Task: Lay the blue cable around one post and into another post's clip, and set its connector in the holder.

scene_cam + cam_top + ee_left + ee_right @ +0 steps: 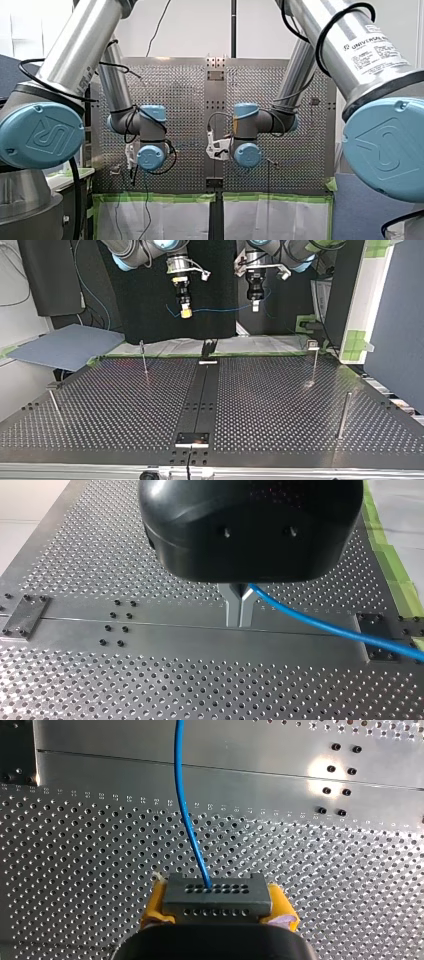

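The right gripper was clamped on the grey connector, its yellow pads pressed to both sides. The blue cable ran from the connector through the air to the left gripper, whose metal fingers were pinched together on it. Both grippers hung above the perforated table, well apart from its 4 upright posts, with the cable held clear of them all.
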